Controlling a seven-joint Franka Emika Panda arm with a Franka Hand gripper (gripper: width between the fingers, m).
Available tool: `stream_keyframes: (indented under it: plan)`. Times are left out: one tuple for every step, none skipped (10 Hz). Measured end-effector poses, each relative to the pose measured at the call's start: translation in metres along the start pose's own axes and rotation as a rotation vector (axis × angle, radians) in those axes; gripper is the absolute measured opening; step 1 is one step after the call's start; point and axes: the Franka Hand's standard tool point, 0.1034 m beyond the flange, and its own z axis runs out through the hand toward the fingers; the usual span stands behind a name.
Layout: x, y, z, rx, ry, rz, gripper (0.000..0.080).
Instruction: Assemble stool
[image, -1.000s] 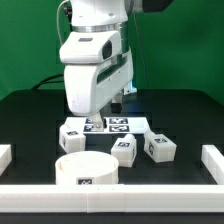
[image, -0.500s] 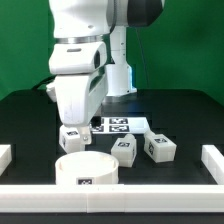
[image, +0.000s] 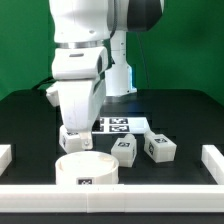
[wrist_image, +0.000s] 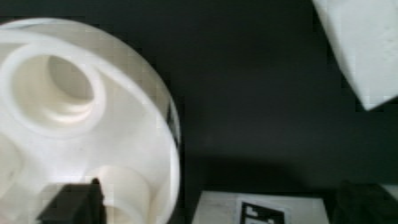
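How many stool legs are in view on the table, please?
3. The first leg lies by the arm, behind the seat disc; the second leg and the third leg lie to the exterior view's right. The arm may hide more.

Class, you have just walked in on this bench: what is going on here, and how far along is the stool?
The robot arm's gripper hangs open and empty, low beside the round seat disc. Three parts lie loose on the black table behind the disc: the leg below the arm, the middle leg and the far leg toward the exterior view's right. Nothing is joined yet.
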Motion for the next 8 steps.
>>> stream_keyframes:
  plan:
    - [0.001, 0.003, 0.003, 0.001, -0.001, -0.005, 0.0649]
    - [0.000, 0.004, 0.006, 0.002, -0.001, -0.005, 0.0649]
    - [0.000, 0.002, 0.010, 0.006, 0.000, -0.003, 0.0649]
    - [-0.001, 0.001, 0.014, 0.012, 0.000, -0.001, 0.0649]
    - [-0.002, -0.001, 0.018, 0.018, 0.000, 0.000, 0.0649]
    - [-0.002, -0.002, 0.022, 0.025, 0.001, 0.001, 0.0649]
    - [-0.002, -0.005, 0.027, 0.034, 0.002, 0.001, 0.0649]
    - [-0.002, -0.004, 0.028, 0.033, 0.002, 0.002, 0.0649]
